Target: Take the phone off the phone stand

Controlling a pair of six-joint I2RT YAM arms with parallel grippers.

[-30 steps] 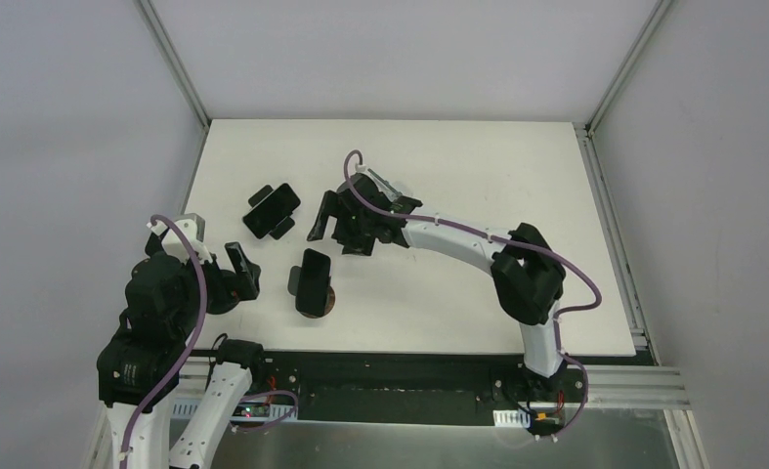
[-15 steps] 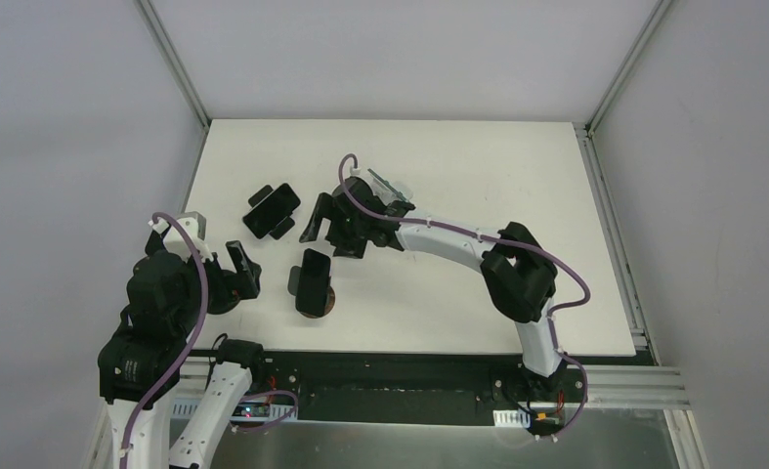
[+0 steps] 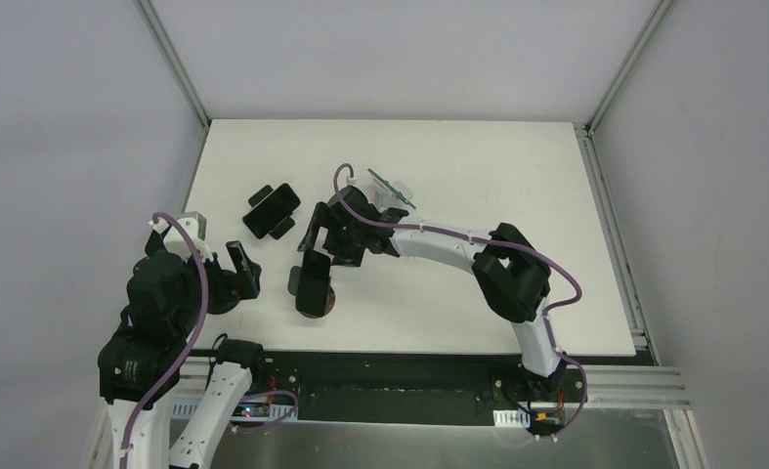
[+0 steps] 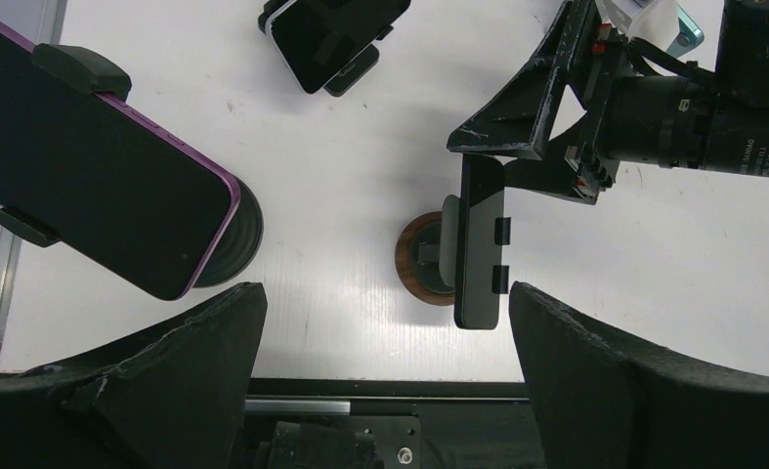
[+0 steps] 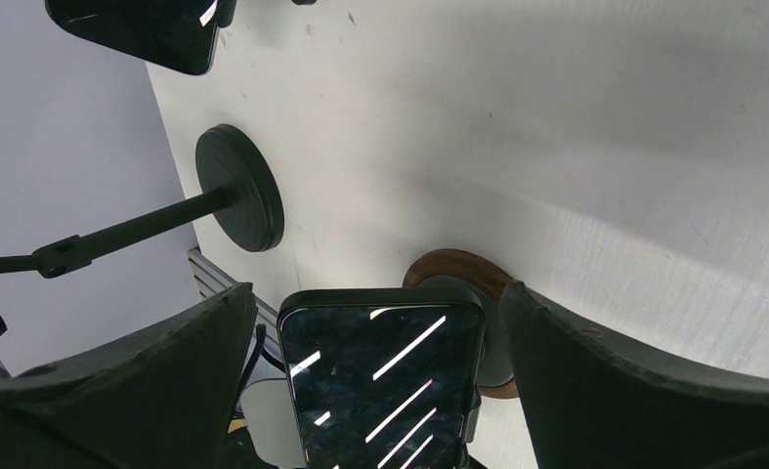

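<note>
Right fingers (image 5: 634, 391) neared the phone (image 5: 385, 376), apparently seated in its stand (image 5: 455, 269).

The phone (image 5: 385, 381) sits on the phone stand (image 5: 458, 278) on the surface (image 3: 458, 156), close under the right claw (image 5: 375, 293) and in line with the gap of its fingers. To the left of this claw, a second phone (image 3: 271, 210) lies flat in a clamp (image 3: 259, 196). A third phone (image 4: 97, 186), on a round-base stand (image 5: 243, 186), is ahead and to the left of the left claw (image 4: 385, 293).

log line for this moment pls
phase: pre-grasp | right gripper: open, jaws either side of phone | phone: on stand | left gripper: open, empty
</note>
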